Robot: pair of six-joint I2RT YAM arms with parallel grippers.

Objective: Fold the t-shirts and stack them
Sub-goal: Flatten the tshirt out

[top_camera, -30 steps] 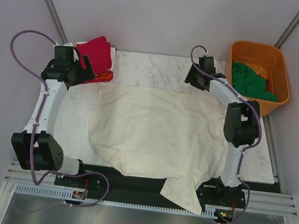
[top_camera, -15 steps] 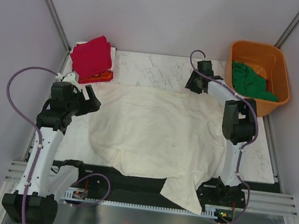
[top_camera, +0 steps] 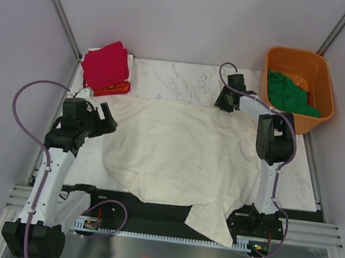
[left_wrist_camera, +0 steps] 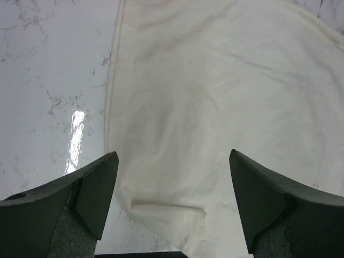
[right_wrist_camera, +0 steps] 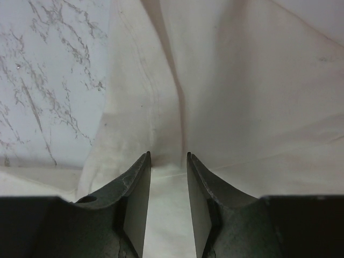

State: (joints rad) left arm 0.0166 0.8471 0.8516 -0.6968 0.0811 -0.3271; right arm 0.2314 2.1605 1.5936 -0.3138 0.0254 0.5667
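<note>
The large cream-white t-shirt [top_camera: 182,155] lies spread over the marble table, with one corner hanging off the near edge. My left gripper [top_camera: 107,121] is open and hovers over the shirt's left edge; in the left wrist view [left_wrist_camera: 172,199] its wide-apart jaws frame the shirt's hem [left_wrist_camera: 215,97]. My right gripper [top_camera: 223,100] is at the shirt's far edge. In the right wrist view [right_wrist_camera: 167,156] its jaws are nearly together with the shirt's cloth [right_wrist_camera: 242,80] between them, not yet pinched. The crimson red t-shirt [top_camera: 107,63] lies on the orange-red one [top_camera: 116,87] at the back left. The dark green t-shirt [top_camera: 287,93] lies in the tub.
An orange plastic tub [top_camera: 295,53] stands at the back right, off the table's corner. Bare marble [top_camera: 172,78] shows behind the shirt and along the left side [left_wrist_camera: 48,80]. Slanted frame posts rise at both back corners.
My left arm swung from beside the red shirts at the back left toward me, to the cream shirt's left edge. My right gripper shifted slightly along the far edge.
</note>
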